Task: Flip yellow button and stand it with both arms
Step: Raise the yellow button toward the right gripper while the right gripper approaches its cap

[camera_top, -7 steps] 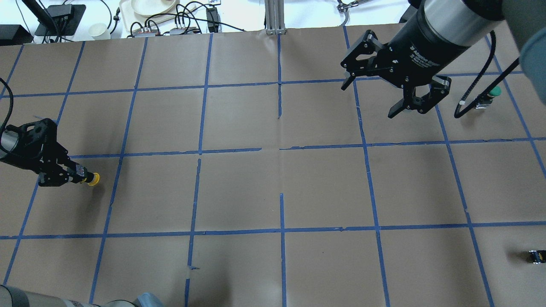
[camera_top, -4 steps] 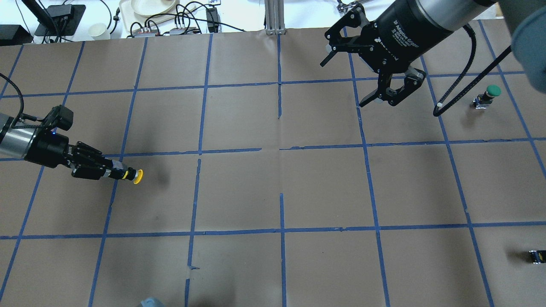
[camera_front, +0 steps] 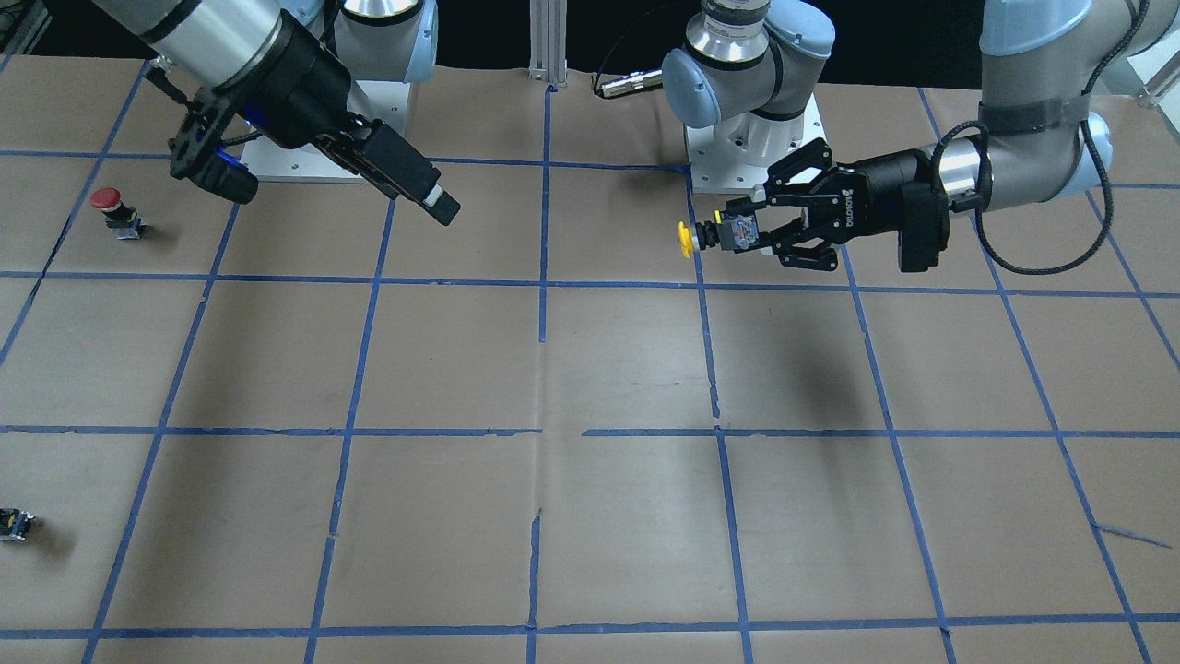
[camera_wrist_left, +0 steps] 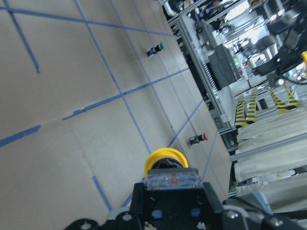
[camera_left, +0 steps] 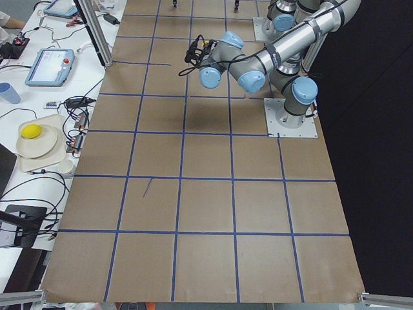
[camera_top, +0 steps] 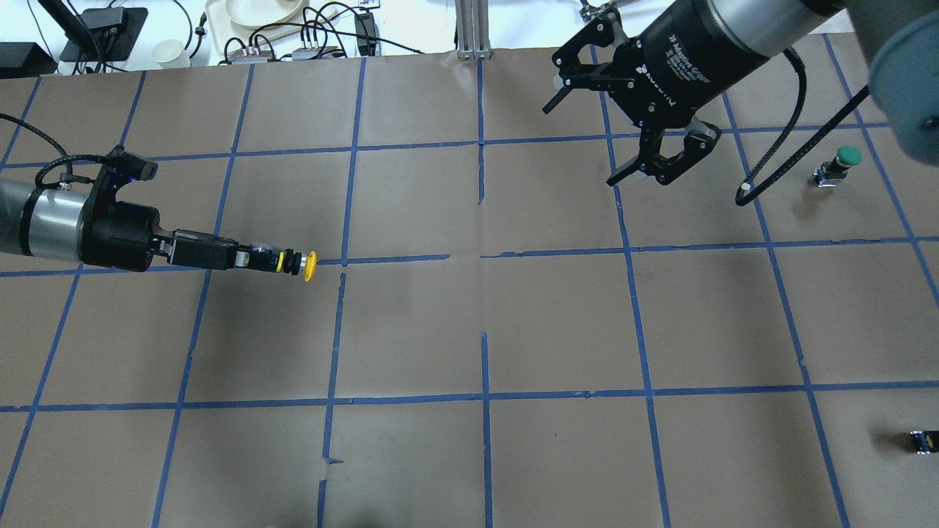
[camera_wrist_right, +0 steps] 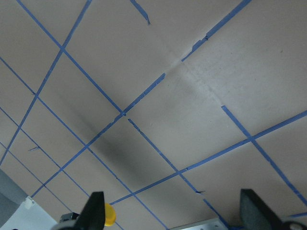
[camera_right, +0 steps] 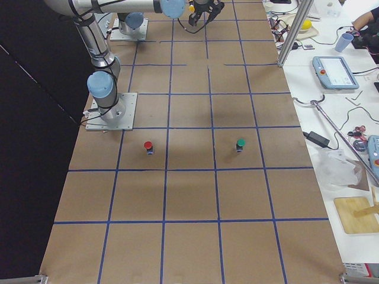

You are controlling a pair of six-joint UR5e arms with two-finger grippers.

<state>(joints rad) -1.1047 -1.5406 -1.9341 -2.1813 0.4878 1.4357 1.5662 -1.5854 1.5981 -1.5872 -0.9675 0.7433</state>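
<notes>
The yellow button [camera_top: 299,263] lies sideways in the air, its yellow cap [camera_front: 686,238] pointing to the table's middle. My left gripper [camera_top: 268,259] is shut on its black body and grey base, well above the paper. In the left wrist view the cap [camera_wrist_left: 165,159] sticks out past the fingers. My right gripper [camera_top: 579,145] hangs open and empty over the far right squares, far from the button. In the front view the right gripper [camera_front: 339,197] is spread wide. The right wrist view shows the cap [camera_wrist_right: 109,214] small at its bottom edge.
A green-capped button [camera_top: 842,164] stands at the right. A red-capped button [camera_front: 112,208] stands near the right arm's base. In the top view only its body shows, at the near right edge. Cables and dishes [camera_top: 264,15] lie past the far edge.
My left gripper has carried the yellow button to the right, toward the table's middle, and turned its wrist. My right gripper has moved left and a little farther away, still open.
</notes>
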